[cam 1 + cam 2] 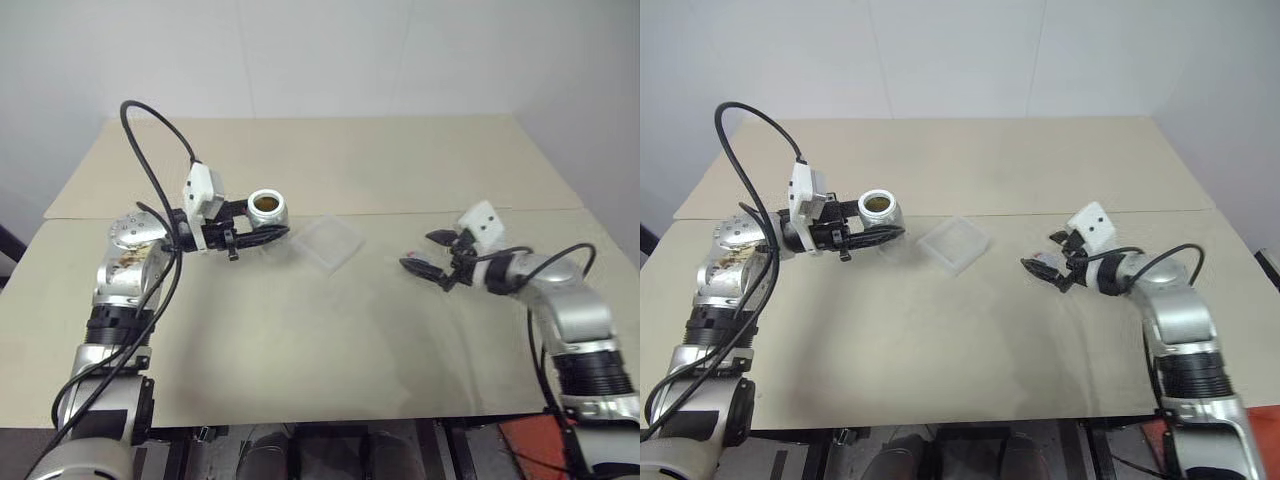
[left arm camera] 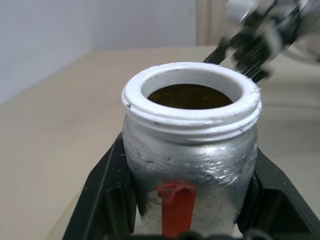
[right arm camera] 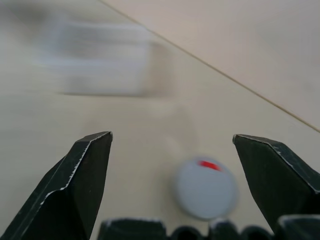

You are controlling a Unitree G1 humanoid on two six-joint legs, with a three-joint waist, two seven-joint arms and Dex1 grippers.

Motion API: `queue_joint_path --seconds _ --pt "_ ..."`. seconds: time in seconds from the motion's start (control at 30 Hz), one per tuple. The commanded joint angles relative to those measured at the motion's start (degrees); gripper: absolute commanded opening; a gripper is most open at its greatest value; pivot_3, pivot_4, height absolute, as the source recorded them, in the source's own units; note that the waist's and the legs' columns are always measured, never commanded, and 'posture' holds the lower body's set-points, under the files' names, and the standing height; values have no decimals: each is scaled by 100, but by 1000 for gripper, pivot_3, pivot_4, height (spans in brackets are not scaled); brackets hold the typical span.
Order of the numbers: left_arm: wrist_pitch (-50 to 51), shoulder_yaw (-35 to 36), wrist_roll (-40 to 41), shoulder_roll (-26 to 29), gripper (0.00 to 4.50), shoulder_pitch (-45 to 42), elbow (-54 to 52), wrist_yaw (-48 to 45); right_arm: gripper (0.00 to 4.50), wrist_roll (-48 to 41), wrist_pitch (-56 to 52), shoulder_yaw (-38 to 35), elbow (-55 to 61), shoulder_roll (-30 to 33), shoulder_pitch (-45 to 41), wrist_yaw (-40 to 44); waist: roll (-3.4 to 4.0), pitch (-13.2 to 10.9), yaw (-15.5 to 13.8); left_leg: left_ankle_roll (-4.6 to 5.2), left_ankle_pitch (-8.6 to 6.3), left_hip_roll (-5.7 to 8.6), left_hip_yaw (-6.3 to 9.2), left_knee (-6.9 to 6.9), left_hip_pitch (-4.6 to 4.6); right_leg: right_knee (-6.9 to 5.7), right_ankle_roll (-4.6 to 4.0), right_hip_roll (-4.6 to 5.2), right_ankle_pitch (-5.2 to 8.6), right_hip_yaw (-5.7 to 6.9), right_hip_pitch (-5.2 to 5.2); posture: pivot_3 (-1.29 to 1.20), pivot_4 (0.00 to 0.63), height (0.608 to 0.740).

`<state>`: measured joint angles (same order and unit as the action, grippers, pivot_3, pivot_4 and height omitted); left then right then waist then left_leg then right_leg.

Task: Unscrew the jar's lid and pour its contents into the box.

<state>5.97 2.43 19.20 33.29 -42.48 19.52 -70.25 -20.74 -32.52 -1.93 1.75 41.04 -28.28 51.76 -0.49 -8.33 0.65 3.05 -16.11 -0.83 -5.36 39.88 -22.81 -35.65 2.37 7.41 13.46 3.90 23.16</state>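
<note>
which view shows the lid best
The right wrist view: the lid lies flat on the table between the open right claw's fingers, its grey top and red mark facing the camera. In the eye views it is a barely discernible speck under the right claw.

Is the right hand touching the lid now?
Apart. In the right wrist view, the lid lies on the table between the open fingers, with bare table on both sides.
</note>
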Motion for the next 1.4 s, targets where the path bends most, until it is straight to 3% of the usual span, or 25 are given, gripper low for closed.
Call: queue_joint_path --seconds 0.03,0.2,0.3,0.43,0.57,0.7,0.87,1.2,1.4 --pt "-678 -132 -511 -57 2053 -258 290 420 4493 -659 -553 -266 435 216 -263 459 0 0 -3 1 -1 0 0 1 0 0 0 0 0 0 -1 0 150 740" --pt "-1780 -367 -1553 -663 2053 -808 1168 2076 4493 -964 -1041 -116 500 285 -708 680 -2 -1 -37 5 -3 1 0 2 -1 0 -1 0 -1 -1 0 0 150 740" --pt "-3407 -1065 -3306 -613 2053 -1444 2304 4026 4493 -926 -1093 -15 442 296 -906 771 -4 -2 -101 6 -3 6 3 5 -6 1 -1 0 -1 2 3 0 150 740" --pt "-4640 -2557 -5807 -392 2053 -2426 3415 6912 4493 -934 -1137 85 458 331 -1081 875 -5 -3 -143 8 -4 9 -1 -4 -9 12 1 2 -2 3 3 0 150 740" --pt "-4522 -4406 -8224 -349 2053 -3298 3998 9578 4493 -966 -1254 78 463 299 -1205 797 -5 -3 -190 8 -4 12 -5 -5 -25 28 4 3 -4 13 8 0 150 740" --pt "-3885 -5875 -9742 -617 2053 -3723 4525 11005 4493 -994 -1325 24 520 254 -1191 654 -5 -3 -196 8 -4 11 -22 -6 -34 31 5 2 -3 21 11 0 150 740" --pt "-3311 -6414 -10110 -1075 2053 -3786 5098 11116 4493 -1164 -1513 -222 664 168 -1147 305 -5 -3 -186 7 -3 8 -30 -5 -47 29 6 2 -3 23 25 0 150 740" --pt "-3148 -6373 -9856 -1225 2053 -3900 5339 11126 4493 -1385 -1628 -409 977 170 -1014 47 -6 -3 -171 5 -2 6 -37 -4 -49 27 6 2 -3 23 31 0 150 740" --pt "-3785 -5527 -8748 -1006 2053 -3680 5346 10394 4493 -1385 -1484 -327 959 213 -987 125 -6 -3 -149 4 -2 4 -36 0 -48 23 6 3 -3 23 31 0 150 740"
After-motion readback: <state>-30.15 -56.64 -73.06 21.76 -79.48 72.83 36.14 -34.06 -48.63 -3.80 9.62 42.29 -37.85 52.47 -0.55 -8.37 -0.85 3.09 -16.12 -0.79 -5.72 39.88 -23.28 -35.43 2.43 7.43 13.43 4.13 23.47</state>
